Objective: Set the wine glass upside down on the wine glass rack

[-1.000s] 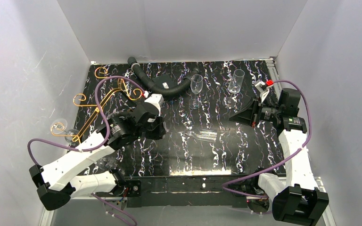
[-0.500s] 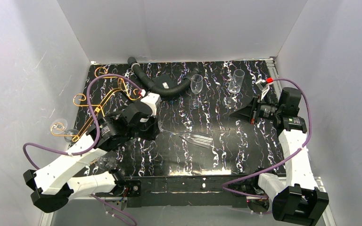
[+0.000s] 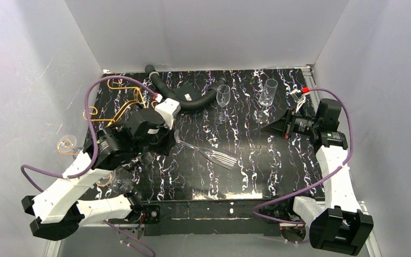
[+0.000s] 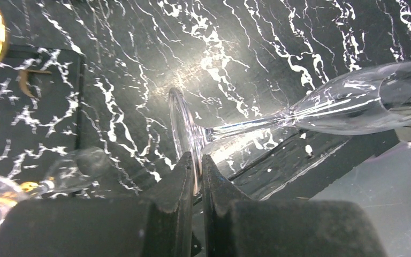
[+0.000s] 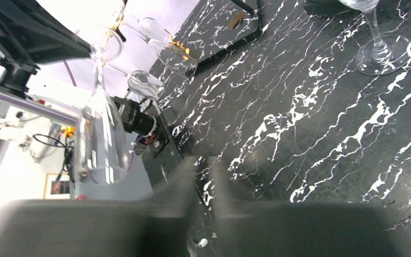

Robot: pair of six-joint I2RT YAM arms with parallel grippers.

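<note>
Clear glass is seen at the middle of the scene: the wine glass (image 3: 210, 155) is held on its side above the black, white-veined tabletop (image 3: 278, 171), well short of the rack. Its round foot is gripped edge-on by the left pincer (image 3: 173, 140), and its bowl is pointed away from that arm, toward the right and the near edge. In the left wrist view the foot of the wine glass (image 4: 342, 104) is shown pinched between the two fingers of the left pincer (image 4: 197, 166), which are closed to a thin slit on its rim, while the stem and bowl are stretched out toward the upper right. No contact between the glass and the tabletop can be made out.

The wine glass rack (image 3: 90, 113), of gold wire with curled scrolls, is laid along the left side of the tabletop, behind and to the left of the left arm, and is partly hidden by it. The held glass is kept apart from it.

The right pincer (image 3: 267, 128) is pointed leftward at the right side of the tabletop; its fingers are drawn nearly together and nothing is seen between them. In the right wrist view they are blurred.

Two further glasses (image 3: 223, 97) are stood upright near the far edge, beside a black corrugated hose (image 3: 160, 85).
</note>
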